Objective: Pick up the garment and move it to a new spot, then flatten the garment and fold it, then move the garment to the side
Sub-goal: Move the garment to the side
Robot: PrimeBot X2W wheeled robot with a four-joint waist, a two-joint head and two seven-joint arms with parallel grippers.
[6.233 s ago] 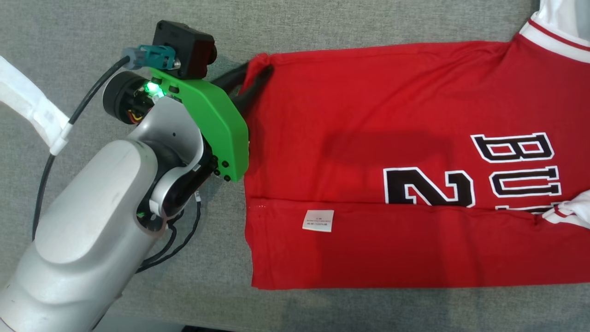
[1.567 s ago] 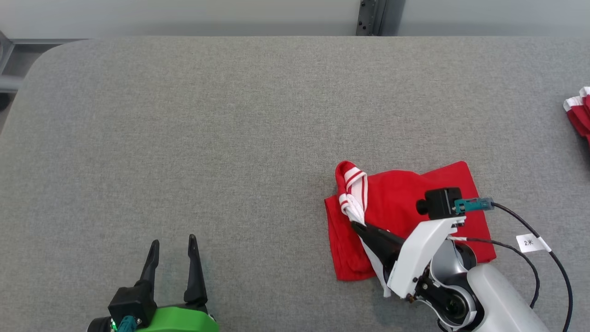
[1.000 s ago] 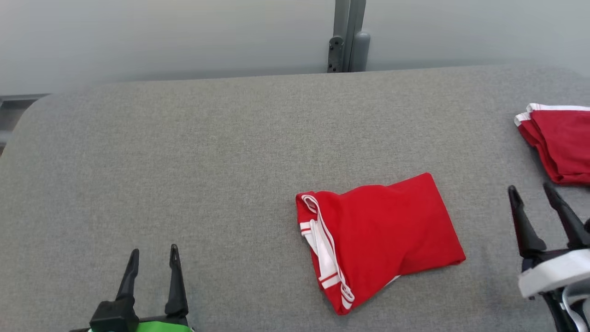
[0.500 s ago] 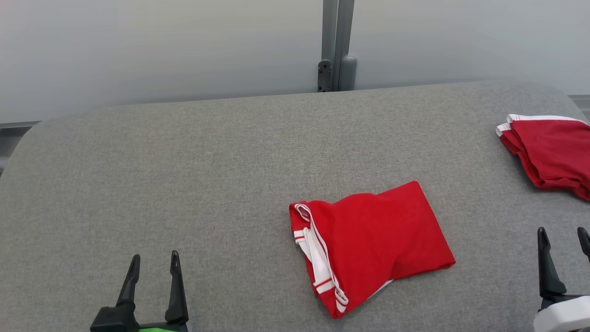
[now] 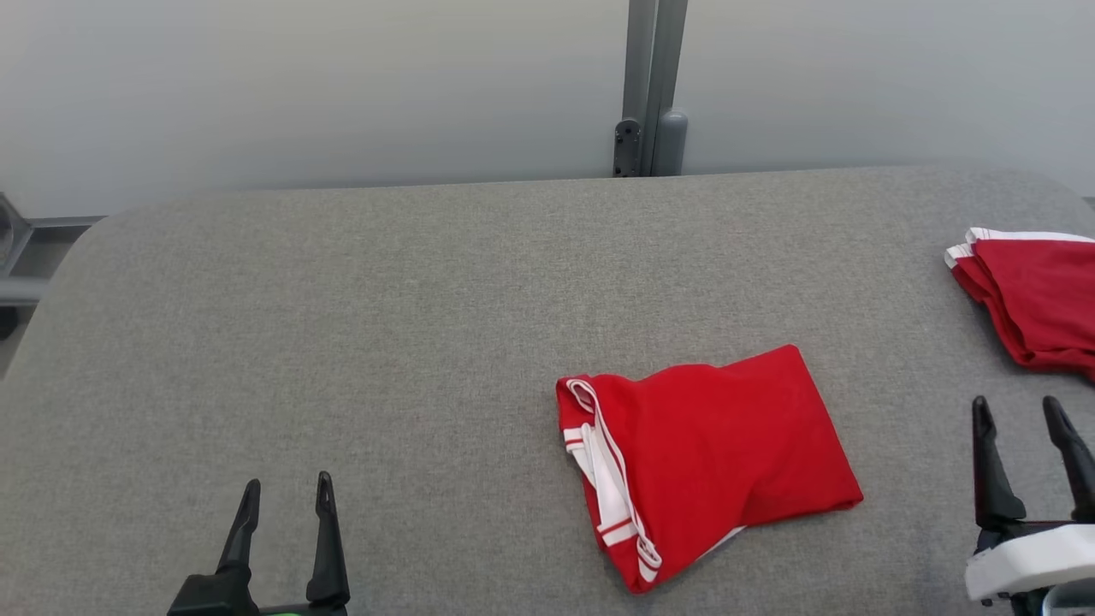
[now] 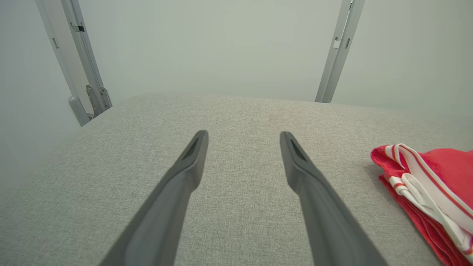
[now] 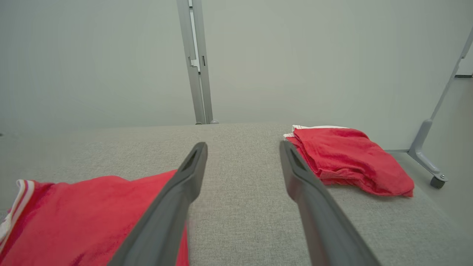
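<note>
The right gripper (image 5: 1015, 404) has released and drawn back right of the folded garment (image 5: 710, 453), jaws wide and empty. The left gripper (image 5: 287, 482), likewise spread and empty, sits well to its left. Moving it aside likely wants a pinch through all layers, so the fold survives.

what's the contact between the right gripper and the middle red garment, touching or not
Apart. The head view shows a strip of bare grey table between the right gripper and the folded red garment, and the gripper stands open, holding nothing.
</note>
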